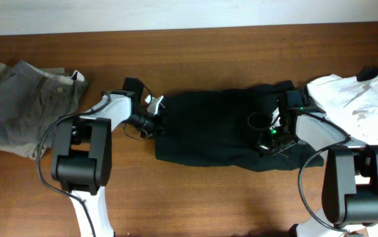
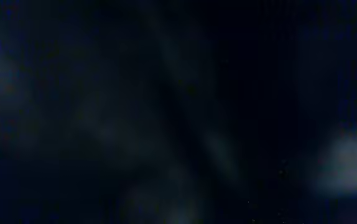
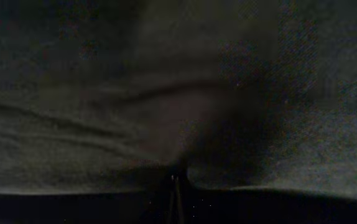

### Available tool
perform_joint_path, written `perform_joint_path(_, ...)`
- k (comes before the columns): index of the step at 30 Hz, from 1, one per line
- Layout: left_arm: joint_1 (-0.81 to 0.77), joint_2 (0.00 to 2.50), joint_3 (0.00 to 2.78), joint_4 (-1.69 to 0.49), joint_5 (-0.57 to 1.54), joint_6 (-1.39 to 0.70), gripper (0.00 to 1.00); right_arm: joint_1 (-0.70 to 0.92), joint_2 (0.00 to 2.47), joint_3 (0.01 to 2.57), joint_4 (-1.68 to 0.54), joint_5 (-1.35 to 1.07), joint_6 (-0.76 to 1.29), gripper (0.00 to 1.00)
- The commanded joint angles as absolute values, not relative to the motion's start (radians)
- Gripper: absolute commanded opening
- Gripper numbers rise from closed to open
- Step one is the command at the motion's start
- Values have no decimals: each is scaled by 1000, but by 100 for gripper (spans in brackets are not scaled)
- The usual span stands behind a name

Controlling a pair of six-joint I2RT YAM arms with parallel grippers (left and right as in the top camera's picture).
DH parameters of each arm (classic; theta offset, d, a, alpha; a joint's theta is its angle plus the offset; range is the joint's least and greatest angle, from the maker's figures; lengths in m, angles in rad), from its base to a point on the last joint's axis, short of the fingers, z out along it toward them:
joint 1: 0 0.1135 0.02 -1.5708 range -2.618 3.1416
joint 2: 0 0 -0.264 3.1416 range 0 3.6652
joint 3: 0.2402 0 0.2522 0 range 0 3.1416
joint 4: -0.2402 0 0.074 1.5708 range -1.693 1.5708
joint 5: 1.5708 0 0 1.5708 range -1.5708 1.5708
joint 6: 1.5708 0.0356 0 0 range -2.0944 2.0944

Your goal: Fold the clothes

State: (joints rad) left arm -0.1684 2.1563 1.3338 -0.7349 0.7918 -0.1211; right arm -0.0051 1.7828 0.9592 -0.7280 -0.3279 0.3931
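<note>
Grey shorts (image 1: 31,105): folded, far left of bench (image 1: 195,52); done.
Left arm (image 1: 113,108): reaches low to the left edge of the black shorts (image 1: 209,128); left jaws buried in cloth, grip cannot be told.
Black shorts: centre, folded in half into a long strip.
Right arm (image 1: 314,128): bent down; right jaws closed, probably pinching black cloth.
White shirt (image 1: 360,99): far right, crumpled, waiting.
</note>
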Motion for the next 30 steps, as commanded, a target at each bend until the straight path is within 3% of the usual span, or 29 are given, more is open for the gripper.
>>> perform_joint_path(1,-159,2188,1312,-739,727,-145,1,7,1841,903,-733,-302,405,4)
perform_joint_path(3,-124,2173,1327,-797,725,-115,0,6,1827,909,-760,-313,405,4)
perform_joint_path(6,-6,2094,1491,-1070,565,-35,1,6,1672,975,-855,-312,312,4)
perform_joint_path(10,82,2047,1976,-1478,281,33,1,7,1512,1133,-994,-302,304,4)
perform_joint_path(13,16,2047,2146,-1523,279,47,0,7,1512,1152,-1007,-313,308,4)
perform_joint_path(17,-151,2077,2125,-1496,213,37,0,7,1512,1152,-1007,-313,308,4)
perform_joint_path(23,-373,2268,2125,-1414,189,-170,2,7,1512,1152,-1006,-311,308,4)
perform_joint_path(26,-449,2325,2125,-1348,267,-247,28,7,1512,1150,-992,-302,308,4)
perform_joint_path(27,-479,2336,2125,-1332,302,-251,53,7,1512,1148,-987,-302,308,4)
perform_joint_path(28,-505,2339,2125,-1320,299,-249,70,7,1512,1148,-985,-302,307,4)
perform_joint_path(30,-509,2337,2168,-1354,300,-231,74,7,1521,1148,-976,-303,308,4)
